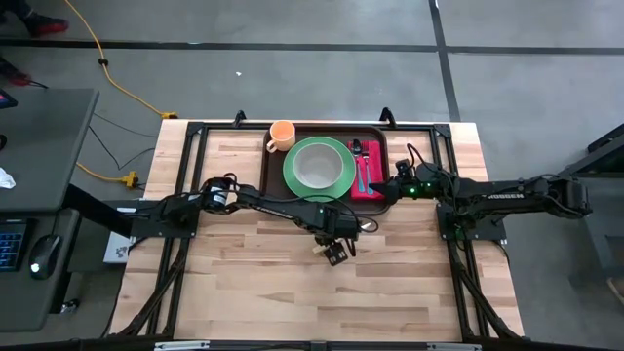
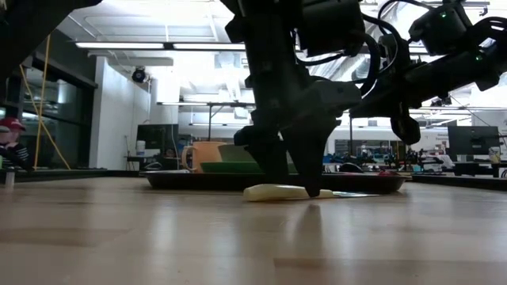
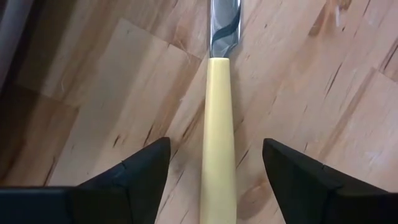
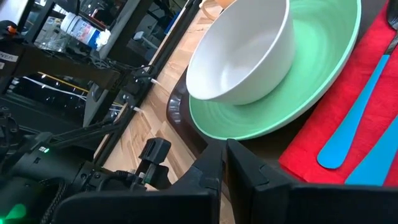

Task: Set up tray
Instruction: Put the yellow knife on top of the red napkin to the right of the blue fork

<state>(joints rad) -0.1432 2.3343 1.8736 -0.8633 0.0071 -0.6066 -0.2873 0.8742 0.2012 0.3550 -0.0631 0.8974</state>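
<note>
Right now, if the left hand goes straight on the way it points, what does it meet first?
The cream knife handle. The left hand is open, one finger on either side of it, low over the wooden table. Depth is unclear, but the fingertips look almost down.

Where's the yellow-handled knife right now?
In the high view, the knife lies on the bare wooden table, outside the tray, just in front of its near edge, between the open fingers of the left end effector.

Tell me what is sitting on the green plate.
A white bowl sits on the green plate, which rests on the tray. The plate's centre beneath the bowl is covered, and the bowl's inside cannot be made out clearly.
</note>
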